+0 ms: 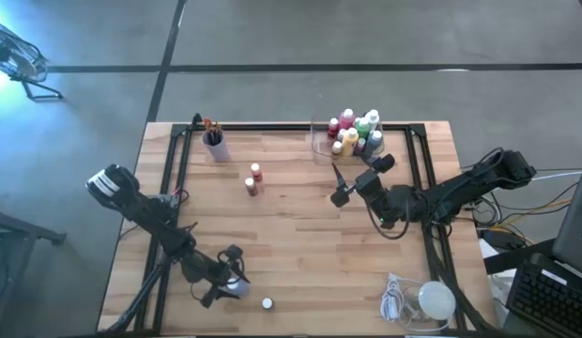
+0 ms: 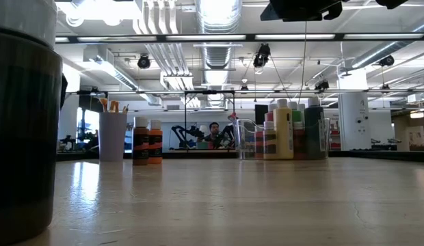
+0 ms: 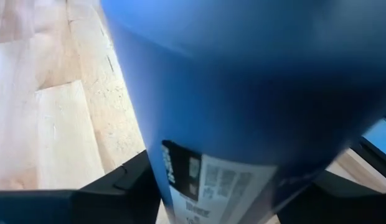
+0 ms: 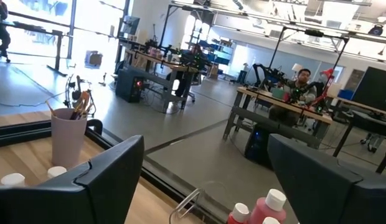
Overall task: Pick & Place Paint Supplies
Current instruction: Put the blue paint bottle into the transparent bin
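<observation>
My left gripper is low near the table's near edge, closing on a blue paint bottle that fills the left wrist view. Its white cap shows between the fingers. A pale-capped bottle stands just right of it, looming dark in the low view. My right gripper hangs open above mid-table, just on the near side of the clear tray. Several capped bottles stand in the tray. Two reddish bottles stand mid-table. Thin brushes stick out of the purple cup. My left gripper has the blue bottle's body, beside its printed label, between its two fingers. One finger is on each side. The bottle still rests on the table.
A white round lump with a coiled cord lies at the near right corner. A black frame rail runs along the table's edges. Bare wood lies between the two arms. A person sits at a desk in the room behind.
</observation>
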